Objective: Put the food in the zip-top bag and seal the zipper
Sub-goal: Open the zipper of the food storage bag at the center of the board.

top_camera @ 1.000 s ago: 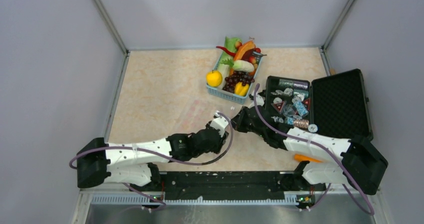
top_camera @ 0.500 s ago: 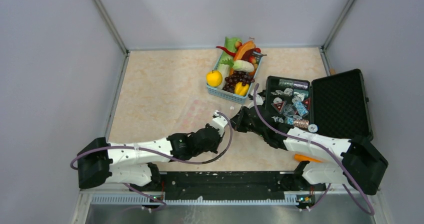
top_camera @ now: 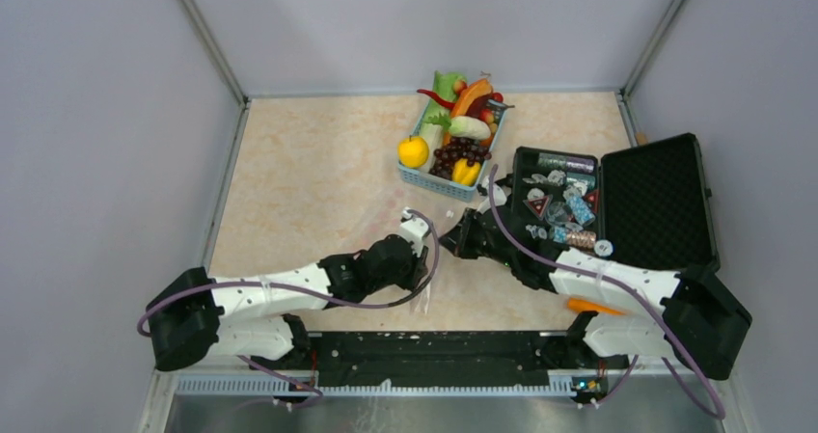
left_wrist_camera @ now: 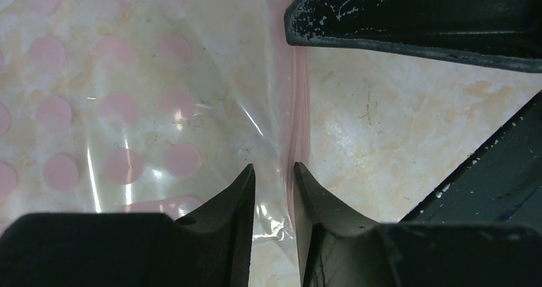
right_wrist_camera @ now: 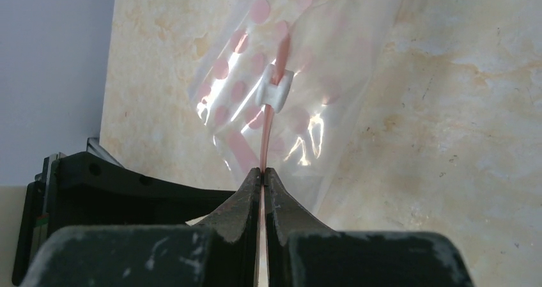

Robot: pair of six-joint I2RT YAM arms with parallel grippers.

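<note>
— Left gripper (left_wrist_camera: pixel 271 172) has come down a little toward the table since a second ago; the right arm has barely shifted.

— What's it holding?

— Nothing firmly, I'd say. Its jaws stand narrowly apart, with the zip-top bag (left_wrist_camera: pixel 128 108) film and the zipper (left_wrist_camera: pixel 298 95) running between them. Right gripper (right_wrist_camera: pixel 263 172) is clamped tight on that same pink strip, and the white slider (right_wrist_camera: pixel 278 87) sits just beyond its tips at 12 o'clock.

— And the food?

— All the toy fruit and vegetables (top_camera: pixel 461 150) sit in the blue basket (top_camera: pixel 434 184) at 12 o'clock on the table, well apart from the bag at centre.

— Risk?

— The film could slip out of those loose left jaws if either arm pulls, and the mouth would flop shut. A hard tug from the right pinch might also drag the whole bag.
</note>
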